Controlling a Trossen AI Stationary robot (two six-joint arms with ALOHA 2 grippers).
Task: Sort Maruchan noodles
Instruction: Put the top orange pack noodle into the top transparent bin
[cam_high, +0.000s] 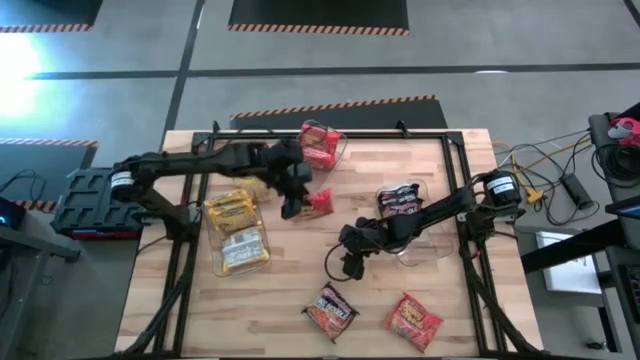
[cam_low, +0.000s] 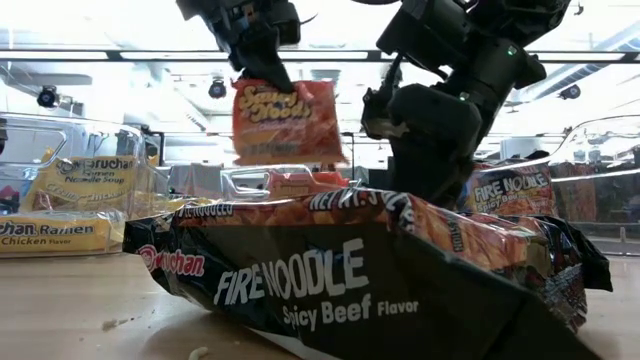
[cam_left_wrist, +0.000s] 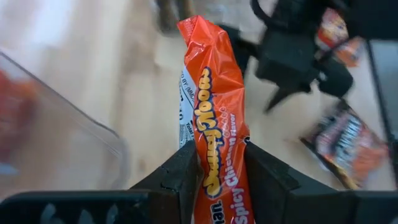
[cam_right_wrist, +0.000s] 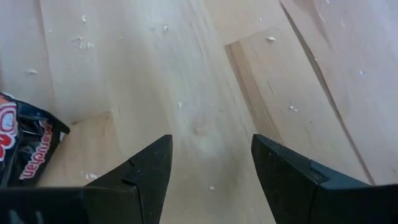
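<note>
Now your left gripper (cam_left_wrist: 219, 171) clamps the red Spicy Chicken packet (cam_left_wrist: 214, 124), carry step; next, reach the red-packet bin (cam_high: 322, 142); right gripper (cam_right_wrist: 211, 162) gapes empty.

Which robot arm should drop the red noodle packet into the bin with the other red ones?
The left. Its gripper is shut on the red Spicy Chicken packet, lifted off the table near the bin of red packets. The right gripper is open, holding nothing, above bare table farther away.

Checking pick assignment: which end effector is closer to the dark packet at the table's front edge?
Right. The right end effector, open, hovers just behind the dark packet. The left end effector is farther back toward the red bin, shut on a red packet.
</note>
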